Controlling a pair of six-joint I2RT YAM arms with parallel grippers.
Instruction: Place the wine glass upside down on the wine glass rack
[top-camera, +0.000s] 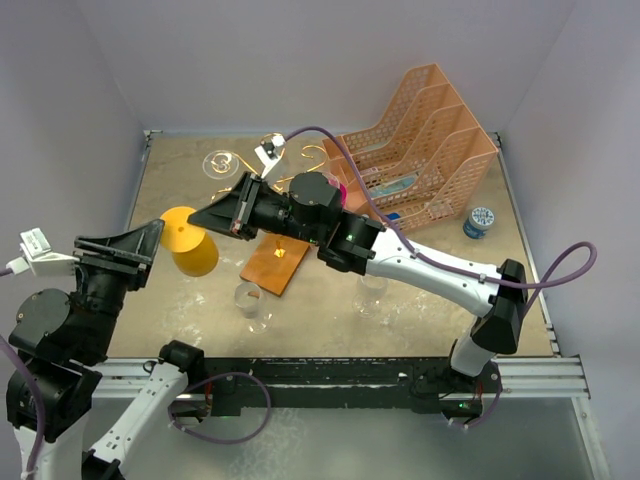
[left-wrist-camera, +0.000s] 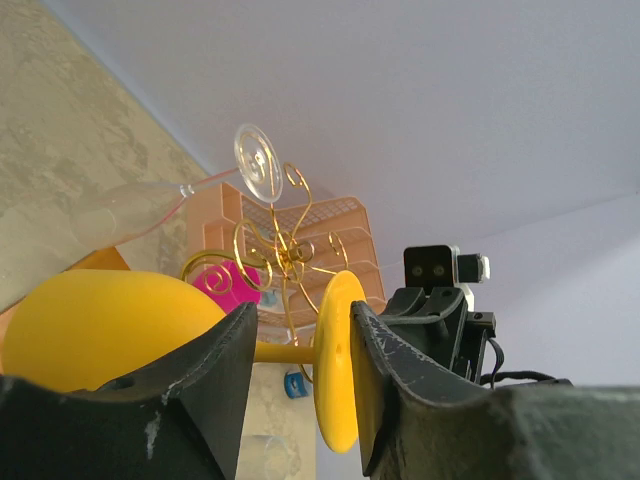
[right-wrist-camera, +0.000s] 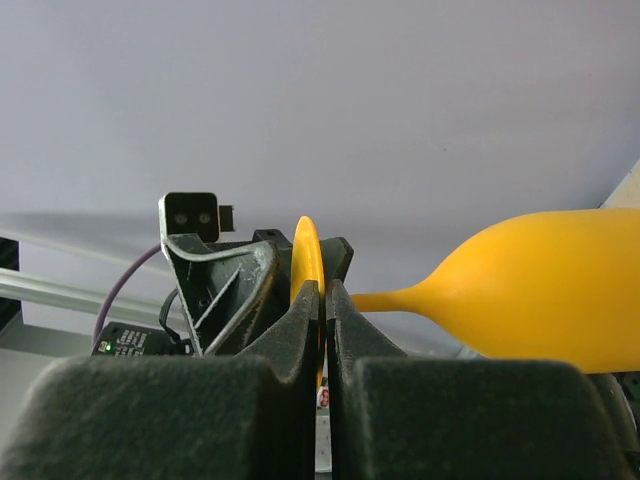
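Pinches the yellow wine glass by the rim of its foot in the right gripper, jaws clamped tight on the thin disc. Holds it aloft upside down, left of centre in the top view, off the table and just left of the wine glass rack, with the gold scrolls at mid-frame in the left wrist view. Straddles the foot's disc with the left gripper, jaws apart, one finger on the bowl side and the other beyond the foot, no finger visibly touching. Looks like opaque plastic: probably light, stiff, smooth and a little slippery, less fragile than the clear wine glass up by the rack's top scrolls. Seems a weak hold at the rim, apt to pivot under the bowl's weight. Better to take the stem close under the foot, leaving the disc free to slide into a scroll arm with the bowl hanging down.
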